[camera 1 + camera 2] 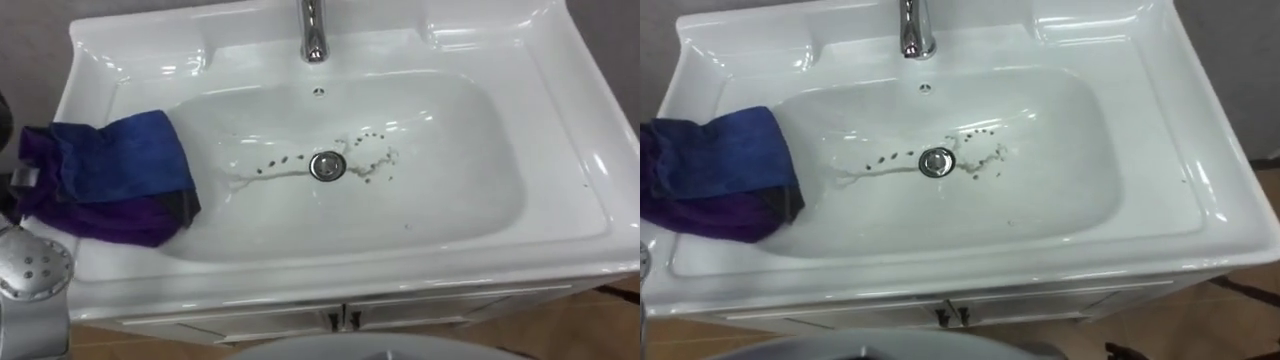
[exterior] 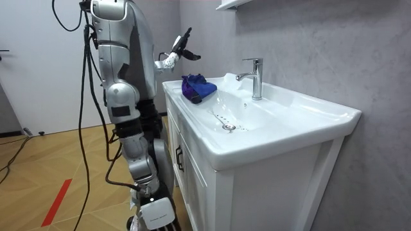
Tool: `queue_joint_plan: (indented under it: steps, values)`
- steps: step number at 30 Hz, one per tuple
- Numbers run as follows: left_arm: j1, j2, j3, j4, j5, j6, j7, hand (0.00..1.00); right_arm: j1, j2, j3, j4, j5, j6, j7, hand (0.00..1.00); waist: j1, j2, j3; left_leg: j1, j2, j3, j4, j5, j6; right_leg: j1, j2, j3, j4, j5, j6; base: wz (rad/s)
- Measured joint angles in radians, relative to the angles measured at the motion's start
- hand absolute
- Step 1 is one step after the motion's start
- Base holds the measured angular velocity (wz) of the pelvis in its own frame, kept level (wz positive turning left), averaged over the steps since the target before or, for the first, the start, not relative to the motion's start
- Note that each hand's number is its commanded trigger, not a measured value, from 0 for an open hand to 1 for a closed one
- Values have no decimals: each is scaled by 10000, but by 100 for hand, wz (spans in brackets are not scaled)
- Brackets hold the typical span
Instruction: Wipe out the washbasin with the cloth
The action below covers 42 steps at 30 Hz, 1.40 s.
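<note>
Grey textured wall (image 2: 308, 38) behind, wood floor (image 2: 51, 160) underfoot, and the robot is standing right up against the front of a white cabinet (image 2: 192, 179) with the basin (image 1: 560, 130) on top. Tap (image 1: 313, 30) sits at 12 o'clock of the bowl and the drain (image 1: 327, 165) is roughly dead centre. There's a scatter of dark specks (image 1: 275, 163) plus a thin dirty streak running out from the drain toward 9 and 3 o'clock. So that bit hasn't been wiped yet, I'd say.

The cloth (image 1: 110, 175) is a blue-and-purple bundle slumped over the rim at 9 o'clock, part on the ledge and part hanging into the bowl. Nothing has hold of it. The left hand (image 2: 182, 50) is up in the air past that end of the basin, clear of the cloth. Its fingers are spread and empty, going by the room view.

Handling-wise it looks soft, light and floppy, so it'll bunch up rather than move as one piece. My guess is the best grab is the thick folded hump on the ledge from above, not the loose edge down in the bowl. The glazed basin looks slick, so the cloth should glide once it's pressed flat.

Hard to make out: the cloth's 9 o'clock end runs off the edge of the right eye view. There's also a small grey bit on it that could be a label. Can't tell if it's damp either.
</note>
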Motion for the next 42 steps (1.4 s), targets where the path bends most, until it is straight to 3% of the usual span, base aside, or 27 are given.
queue_joint_plan:
  steps: [4,12,19,22,30,37,42]
  values:
    - [-1,1,-296,1,513,-2,-166,0,-25,1,3,0,-28,2,1,0,-62,-1,-3,29,29,9,-2,0,0,-65,68,232,1,46,-19,-10]
    - [0,0,-1107,16,1393,0,-353,0,-73,-13,18,-2,-190,-9,28,0,-307,3,-4,41,97,23,-50,0,0,-35,161,297,-1,95,-85,-5]
    - [7,-44,-1566,741,1445,0,-368,0,-42,-12,30,12,-527,14,27,0,-444,-84,19,52,123,137,-50,0,0,-39,192,324,19,113,-107,-1]
    - [200,-173,-1627,1013,1444,6,-376,0,10,0,28,8,-520,111,111,0,-432,-191,-38,49,148,201,-50,0,-1,-66,220,369,15,135,-121,-5]
    - [472,-327,-1624,1632,1426,11,-365,0,117,9,22,12,-531,291,95,0,-407,-355,-76,150,172,265,-50,-1,-2,-95,252,453,11,205,-131,-3]
    - [564,-326,-1627,1910,1432,7,-269,0,88,18,24,74,-537,388,-63,0,-416,-280,-38,210,161,271,-111,-2,-3,-69,257,519,9,287,-91,-3]
    - [615,-326,-1735,2981,1436,203,-148,0,68,21,26,289,-541,710,-147,0,-425,-89,-40,206,153,260,-212,-5,-2,-154,254,530,38,315,-66,0]
